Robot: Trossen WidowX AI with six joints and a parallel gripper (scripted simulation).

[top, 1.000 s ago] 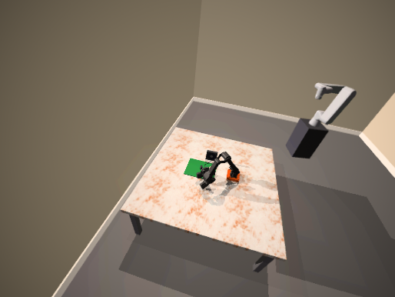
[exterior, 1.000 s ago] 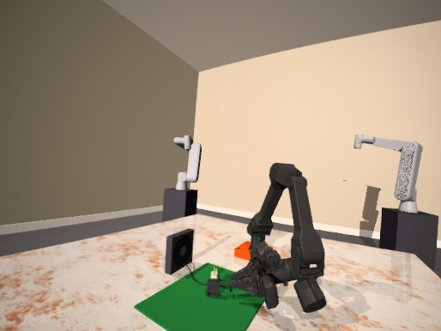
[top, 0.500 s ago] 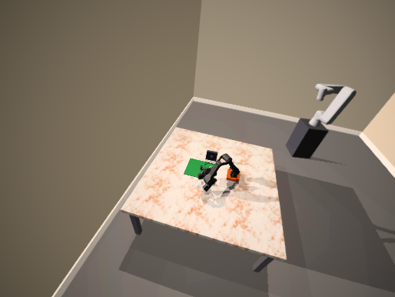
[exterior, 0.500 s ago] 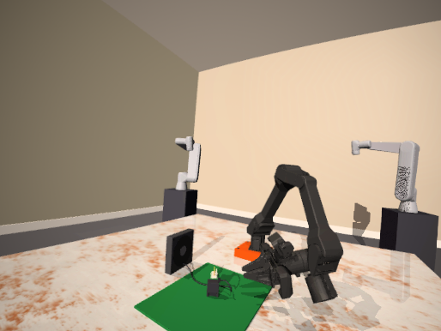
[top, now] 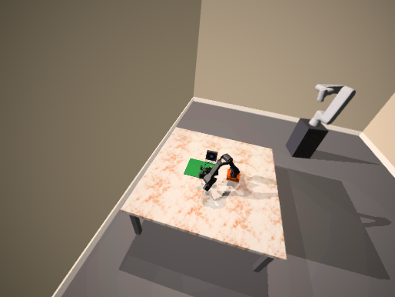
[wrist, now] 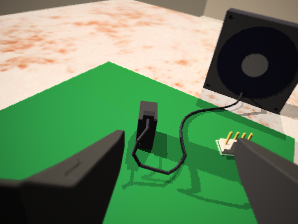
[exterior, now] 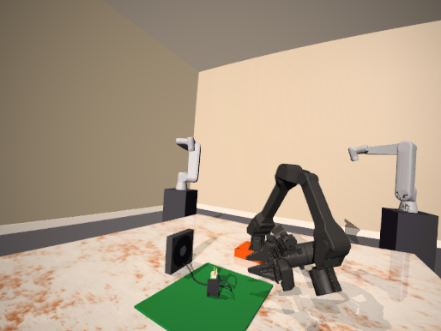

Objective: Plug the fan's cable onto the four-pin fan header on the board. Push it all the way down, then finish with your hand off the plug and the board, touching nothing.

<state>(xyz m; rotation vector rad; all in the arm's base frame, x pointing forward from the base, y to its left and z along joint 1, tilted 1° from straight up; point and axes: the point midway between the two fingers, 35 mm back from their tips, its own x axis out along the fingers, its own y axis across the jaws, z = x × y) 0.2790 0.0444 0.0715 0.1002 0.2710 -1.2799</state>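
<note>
The green board lies on the marbled table. The black plug stands upright on the bare board, apart from the four-pin header, whose gold pins are uncovered. The black cable loops from the plug to the fan, which stands upright beside the board's far edge. My gripper is open and empty. It sits low, just off the board's edge, pointing at the plug and clear of it.
The arm's orange base sits on the table behind the gripper. Two grey arms on black pedestals stand on the floor beyond the table. One also shows in the top view.
</note>
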